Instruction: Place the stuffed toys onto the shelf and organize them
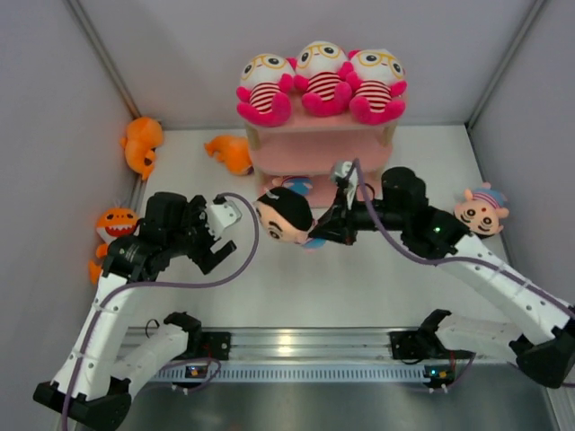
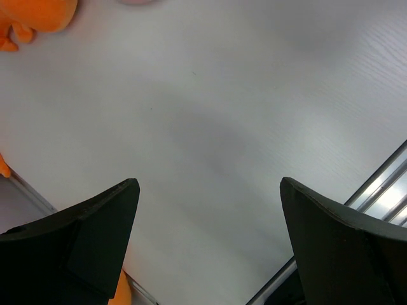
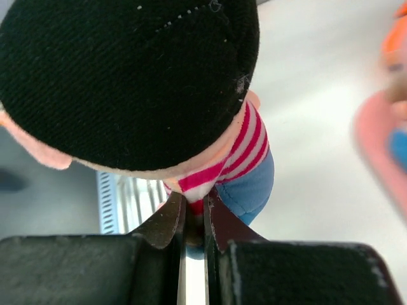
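Note:
The pink shelf stands at the back with three white-faced, yellow-glasses toys on its top board. My right gripper is shut on a peach-faced, black-haired, blue-bodied doll and holds it above the table in front of the shelf; in the right wrist view the fingers pinch the doll's striped arm. Another doll, in a striped cap, lies at the right. A third doll shows partly on the shelf's lowest board. My left gripper is open and empty over bare table. Orange sharks lie at the left.
White enclosure walls close in the left, right and back. A metal rail runs along the near edge between the arm bases. An orange shark shows at the top left corner of the left wrist view.

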